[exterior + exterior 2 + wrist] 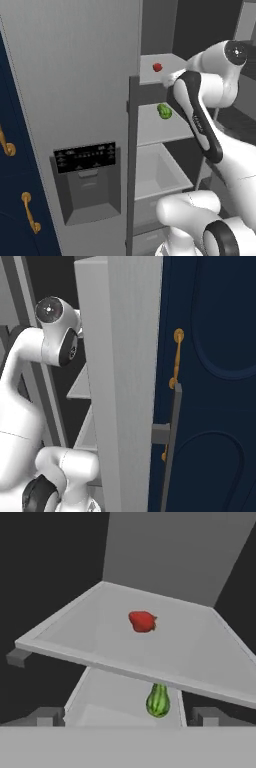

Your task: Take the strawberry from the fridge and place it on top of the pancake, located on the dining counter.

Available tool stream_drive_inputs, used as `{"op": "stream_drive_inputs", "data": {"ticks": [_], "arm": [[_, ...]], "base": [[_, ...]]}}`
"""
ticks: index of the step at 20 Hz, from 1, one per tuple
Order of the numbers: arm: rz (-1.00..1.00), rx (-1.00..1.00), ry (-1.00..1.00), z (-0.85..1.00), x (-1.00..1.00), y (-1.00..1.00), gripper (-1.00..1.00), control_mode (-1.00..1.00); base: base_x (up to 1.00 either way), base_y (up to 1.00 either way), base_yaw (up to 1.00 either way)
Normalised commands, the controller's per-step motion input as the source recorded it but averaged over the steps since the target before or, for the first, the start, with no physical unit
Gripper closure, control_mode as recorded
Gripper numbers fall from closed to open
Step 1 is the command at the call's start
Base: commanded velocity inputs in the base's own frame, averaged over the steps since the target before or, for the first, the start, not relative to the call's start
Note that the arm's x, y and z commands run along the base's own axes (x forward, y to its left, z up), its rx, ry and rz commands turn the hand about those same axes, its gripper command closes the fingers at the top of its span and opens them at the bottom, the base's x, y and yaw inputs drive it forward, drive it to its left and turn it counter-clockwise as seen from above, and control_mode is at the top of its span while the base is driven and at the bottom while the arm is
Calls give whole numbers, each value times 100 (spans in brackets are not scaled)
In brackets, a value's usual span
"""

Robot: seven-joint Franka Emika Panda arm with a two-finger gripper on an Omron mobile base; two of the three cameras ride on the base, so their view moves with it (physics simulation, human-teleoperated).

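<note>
Hand: open, nothing held; its fingertips are not clear in the hand view, which looks into the fridge (75, 75) just short of the upper shelf's front edge.
Strawberry (142, 621): lies alone mid-way back on the upper shelf (200, 657), well apart from the edges; also red dot at (157, 67).
Green item (158, 700): striped, rounded, on the shelf below, partly hidden by the upper shelf's front lip; (164, 111).
Arm: white links reach past the open door edge into the compartment.
Surroundings: navy cabinet (210, 381) with gold handles beside the fridge.
</note>
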Motion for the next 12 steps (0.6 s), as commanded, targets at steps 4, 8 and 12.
{"op": "stream_drive_inputs", "data": {"ticks": [4,8,12], "arm": [[5,-16,15,8,66,11,-100,-100],[1,-5,8,-12,72,1,-100,-100],[14,0,4,-5,72,0,-100,-100]], "base": [[0,0,0],[0,0,0],[0,0,0]]}}
